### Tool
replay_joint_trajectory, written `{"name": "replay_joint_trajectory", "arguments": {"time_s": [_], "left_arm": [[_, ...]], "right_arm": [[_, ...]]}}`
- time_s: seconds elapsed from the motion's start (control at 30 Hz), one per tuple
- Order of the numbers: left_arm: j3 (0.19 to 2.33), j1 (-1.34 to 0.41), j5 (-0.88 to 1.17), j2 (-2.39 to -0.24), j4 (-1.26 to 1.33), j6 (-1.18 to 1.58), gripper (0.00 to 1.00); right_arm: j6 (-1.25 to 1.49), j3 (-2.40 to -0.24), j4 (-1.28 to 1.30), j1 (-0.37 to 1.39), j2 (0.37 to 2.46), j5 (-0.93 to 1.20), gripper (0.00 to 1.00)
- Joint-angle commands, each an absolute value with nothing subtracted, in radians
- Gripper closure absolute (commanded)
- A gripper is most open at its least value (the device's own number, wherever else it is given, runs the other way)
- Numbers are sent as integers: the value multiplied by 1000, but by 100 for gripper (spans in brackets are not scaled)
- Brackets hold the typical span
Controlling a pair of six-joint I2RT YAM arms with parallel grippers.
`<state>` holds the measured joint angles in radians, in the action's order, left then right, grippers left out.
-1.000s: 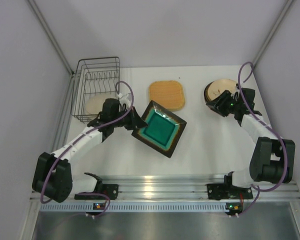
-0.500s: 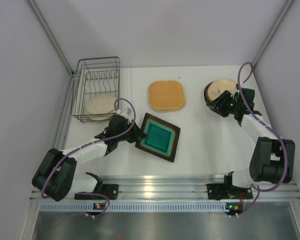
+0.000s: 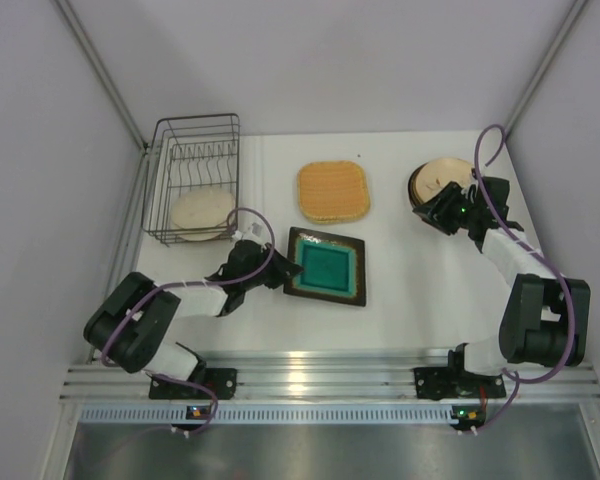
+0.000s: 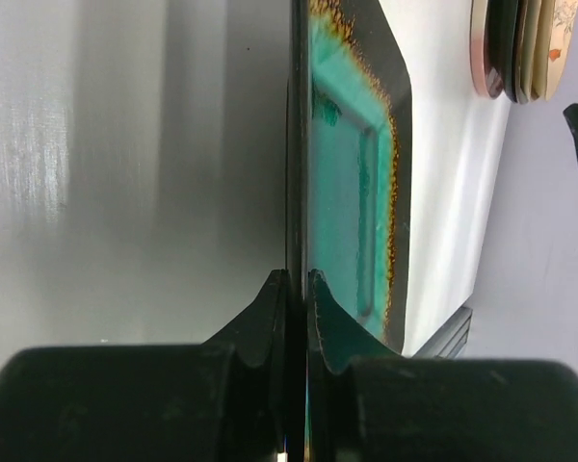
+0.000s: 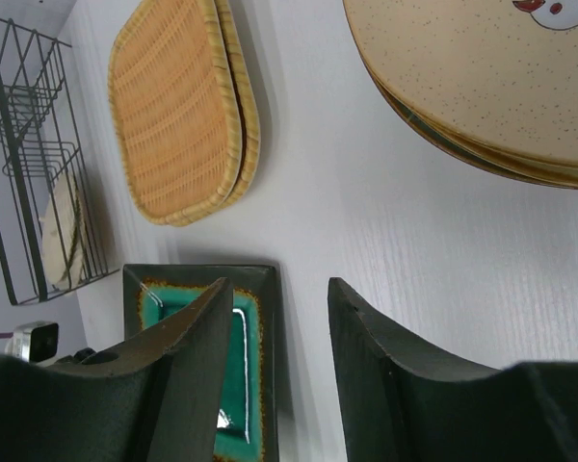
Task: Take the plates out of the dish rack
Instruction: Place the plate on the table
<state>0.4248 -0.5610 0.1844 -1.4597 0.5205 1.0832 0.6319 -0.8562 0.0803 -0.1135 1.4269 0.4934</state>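
The left pincer point(image 3: 280, 272) point(image 4: 297, 279) is closed tight on the near-left edge of the square teal plate point(image 3: 326, 267) point(image 4: 352, 173). In the wrist view its two fingers pinch the dark rim with no gap showing. A second ago the arm held this plate tilted and turned cornerwise, up nearer the dish rack point(image 3: 195, 130). Now the arm has folded down and drawn back toward its base. The plate lies level and squared to the bench point(image 3: 420, 290), glazed side up, in the middle of the bench. I cannot tell whether its underside is resting on the surface or sits just above it.

Just beyond the plate lie the woven plates point(image 3: 333, 190) point(image 5: 178, 115), two tan rounded squares stacked one on the other, near the teal plate but not touching it. To the left, the dish rack stands in the far left corner, with two cream plates point(image 3: 202, 210) point(image 5: 63, 236) in its near end, leaning among the wires.

Over on the right, the right pincer point(image 3: 435, 212) point(image 5: 275, 289) has not moved in the last second. It hangs with its jaws partly apart and nothing between them, right beside the stack of round plates point(image 3: 435, 178) point(image 5: 482, 67). The top plate of that stack is speckled cream with a small printed pattern. That stack is well apart from the teal plate, with bare bench between them.
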Motion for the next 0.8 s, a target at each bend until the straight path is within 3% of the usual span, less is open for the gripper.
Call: {"name": "replay_joint_trajectory", "arguments": {"time_s": [0.0,0.23,0.4,0.57,0.77], "left_arm": [[434,-563,150,-1494,586,1154,97],[434,-565,153,-1542,580,1195,62],[428,-565,149,-1555,577,1218,56],[439,-564,149,-1539,520,1215,41],[537,-565,112,-1520,224,1151,32]], "right_arm": [[609,-870,95,-107,1401,480,55],[604,-871,98,-107,1400,480,55],[600,-879,104,-107,1404,482,55],[597,-881,109,-107,1405,480,55],[601,-876,101,-107,1416,480,55]]}}
